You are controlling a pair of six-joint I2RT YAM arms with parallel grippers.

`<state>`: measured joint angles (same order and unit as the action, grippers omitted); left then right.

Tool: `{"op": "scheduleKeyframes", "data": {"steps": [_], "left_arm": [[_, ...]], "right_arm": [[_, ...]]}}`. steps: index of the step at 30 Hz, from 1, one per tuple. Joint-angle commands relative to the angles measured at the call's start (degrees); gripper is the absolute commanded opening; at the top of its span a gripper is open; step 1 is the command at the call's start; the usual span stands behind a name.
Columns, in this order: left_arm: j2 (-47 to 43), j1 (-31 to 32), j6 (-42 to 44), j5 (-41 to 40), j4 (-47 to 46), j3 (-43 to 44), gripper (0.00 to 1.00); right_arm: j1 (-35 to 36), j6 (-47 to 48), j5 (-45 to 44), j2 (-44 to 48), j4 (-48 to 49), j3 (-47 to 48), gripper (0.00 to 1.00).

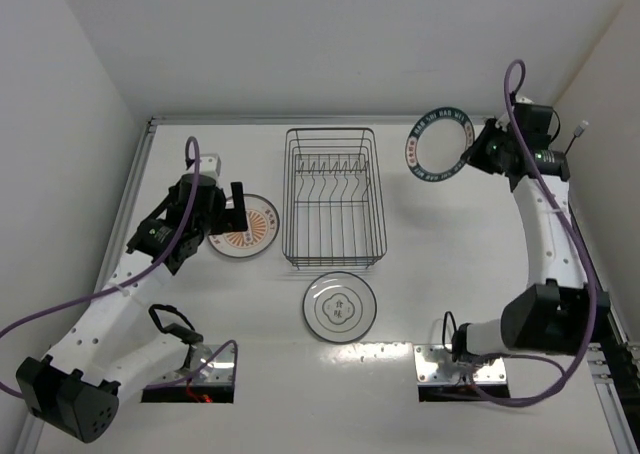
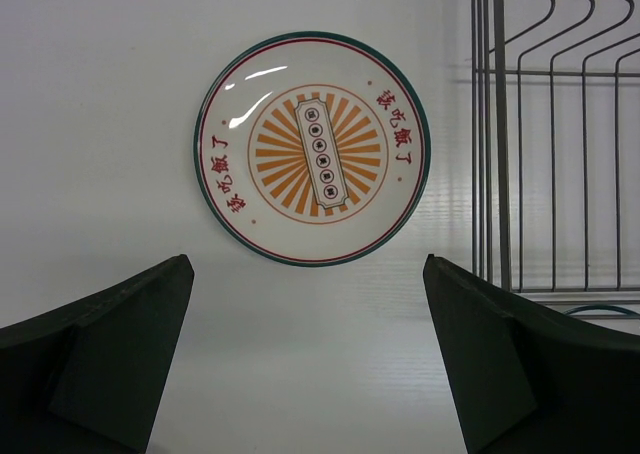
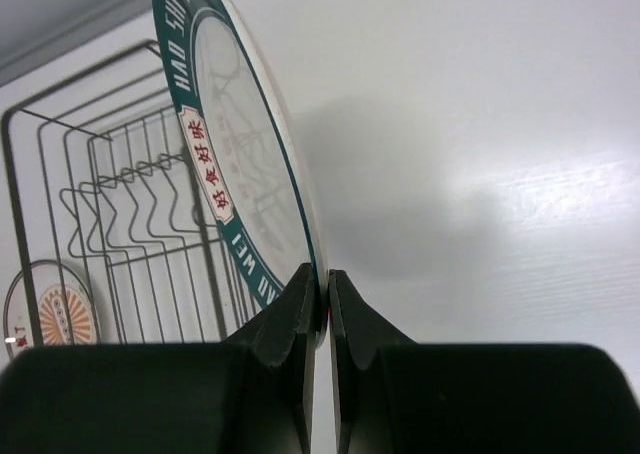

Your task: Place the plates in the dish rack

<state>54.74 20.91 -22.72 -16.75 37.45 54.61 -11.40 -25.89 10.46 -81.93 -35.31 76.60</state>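
The right gripper (image 3: pixel 320 279) is closed hard on the lower rim of the round white plate with the dark blue-green lettered band (image 3: pixel 245 174). That plate is held on edge, clear of the white table (image 1: pixel 450 254), beside the far right corner of the rectangular dark wire dish rack (image 1: pixel 330 224). The left gripper (image 2: pixel 308 274) is spread wide and empty above the round white plate with the orange sunburst centre (image 2: pixel 313 146), which lies flat just left of the rack. The round white plate with thin dark rings (image 1: pixel 340 307) lies flat at the rack's near end. No plate is in the rack yet.

Only a narrow pinch at the rim is had, so the held plate could be swung or slipped loose by a quick move. It could also be knocked askew if its edge is lowered onto a prong and not between two.

The held plate's top is cut off in the wrist view. How high the left fingers hang above their plate cannot be made out.
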Motion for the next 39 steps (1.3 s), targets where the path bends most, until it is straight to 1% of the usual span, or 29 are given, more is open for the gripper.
{"op": "scheduleKeyframes", "data": {"steps": [1, 4, 5, 6, 8, 9, 13, 17, 18, 19, 23, 27, 29, 30, 32, 36, 39], "left_arm": [[0.01, -0.6, 0.22, -1.43, -0.02, 2.61, 1.0], [0.02, -0.6, -0.56, -2.06, 0.6, 2.61, 1.0], [0.02, -1.13, -0.57, -3.97, 0.6, 2.61, 1.0], [0.02, -1.13, -1.27, -4.95, 1.13, 2.61, 1.0], [-0.6, -1.13, -1.27, -6.27, 1.13, 2.61, 1.0], [-0.6, -1.13, -1.27, -6.27, 1.74, 3.22, 1.0], [-1.13, -1.66, -1.8, -6.8, 3.07, 3.75, 1.0], [-1.13, -1.66, -2.33, -7.33, 4.38, 3.22, 1.0], [-1.13, -1.66, -2.33, -7.85, 4.38, 3.22, 1.0], [-1.13, -1.66, -2.33, -7.86, 4.38, 2.7, 1.0], [-1.13, -2.19, -2.86, -7.86, 4.91, 2.17, 1.0], [-1.13, -2.19, -4.08, -7.86, 6.05, 2.17, 1.0], [-0.42, -2.19, -5.22, -7.33, 6.67, 2.17, 1.0], [0.1, -2.71, -6.27, -7.33, 7.37, 2.17, 1.0], [0.71, -2.71, -6.28, -5.67, 7.9, 2.17, 1.0], [1.33, -3.76, -6.28, -2.67, 7.9, 2.17, 1.0], [1.33, -4.29, -6.9, -1.35, 7.29, 1.38, 1.0]], "right_arm": [[4.97, 1.89, -9.13, 2.57, -3.36, 6.01, 0.0], [10.85, 1.9, -14.49, 0.29, -5.9, 13.29, 0.0], [12.52, 1.9, -16.24, -0.85, -6.69, 14.62, 0.0], [15.85, 1.9, -20.0, -1.99, -7.75, 15.68, 0.0], [18.85, 1.29, -23.45, -5.6, -9.16, 19.19, 0.0], [21.48, 0.67, -26.42, -6.83, -10.21, 20.25, 0.0], [26.67, -0.65, -31.81, -12.72, -11.89, 25.43, 0.0], [30.38, -1.71, -37.25, -19.56, -14.78, 28.69, 0.0], [30.38, -1.71, -37.96, -20.45, -15.57, 29.48, 0.0], [31.86, -2.23, -39.36, -21.16, -15.58, 29.49, 0.0], [33.37, -2.24, -40.17, -24.32, -16.1, 30.8, 0.0], [35.56, -3.63, -41.3, -29.68, -18.82, 37.03, 0.0], [36.97, -4.26, -42.8, -32.31, -21.81, 39.75, 0.0], [36.97, -5.13, -43.32, -35.02, -22.86, 42.64, 0.0], [38.46, -5.66, -43.86, -37.5, -25.24, 45.81, 0.0], [39.0, -6.98, -42.72, -41.46, -26.48, 47.15, 0.0], [39.52, -7.51, -41.23, -42.08, -26.48, 45.14, 0.0]]}}
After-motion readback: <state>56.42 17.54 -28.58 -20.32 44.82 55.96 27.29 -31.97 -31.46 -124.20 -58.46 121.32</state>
